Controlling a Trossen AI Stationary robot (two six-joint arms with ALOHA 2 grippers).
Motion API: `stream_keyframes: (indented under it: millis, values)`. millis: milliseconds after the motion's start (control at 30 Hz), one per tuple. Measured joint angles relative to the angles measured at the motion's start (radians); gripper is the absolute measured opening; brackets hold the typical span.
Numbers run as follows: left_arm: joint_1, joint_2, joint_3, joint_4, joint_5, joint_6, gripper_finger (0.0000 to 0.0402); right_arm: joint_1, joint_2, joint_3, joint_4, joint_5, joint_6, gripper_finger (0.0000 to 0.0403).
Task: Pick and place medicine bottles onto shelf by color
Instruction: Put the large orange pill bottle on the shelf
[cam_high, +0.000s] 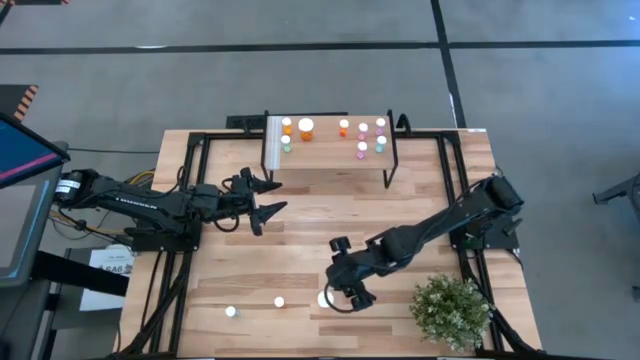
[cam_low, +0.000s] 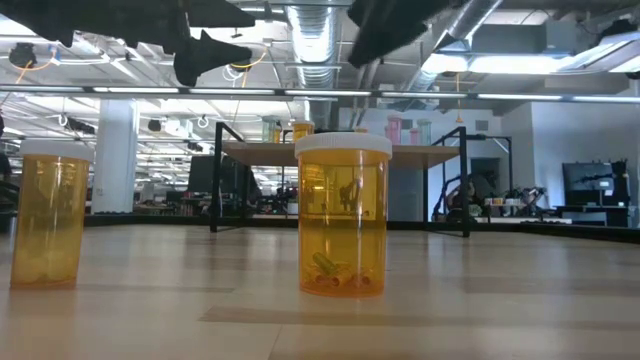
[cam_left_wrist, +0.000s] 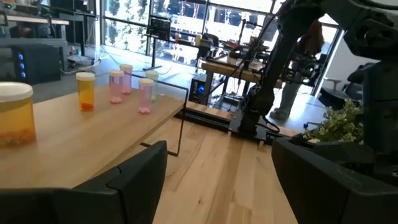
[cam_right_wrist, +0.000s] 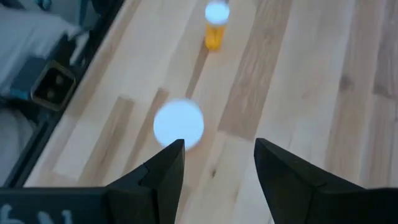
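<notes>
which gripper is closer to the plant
Right. The right gripper hangs open over the front of the table, just beside the plant; the left gripper is open near the shelf, well across from it.

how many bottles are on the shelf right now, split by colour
On the shelf:
orange bottles: 3
pink bottles: 3
green or teal bottles: 2
total: 8
</notes>
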Motion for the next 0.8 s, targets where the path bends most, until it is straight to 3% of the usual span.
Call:
stream_keyframes:
  millis: [200,533,800]
  values:
    - [0.0,0.0,0.0,0.0,-0.003,-0.002,0.0277,0.004,-0.002,0.003,0.025,-0.011,-0.001,0.0219]
    - [0.0,0.0,0.0,-0.01,-0.003,-0.014,0.0277,0.039,-0.002,0.003,0.055,-0.024,-0.008,0.0295]
    - [0.0,0.0,0.0,-0.013,-0.003,-0.014,0.0277,0.038,-0.002,0.003,0.05,-0.023,-0.033,0.0327]
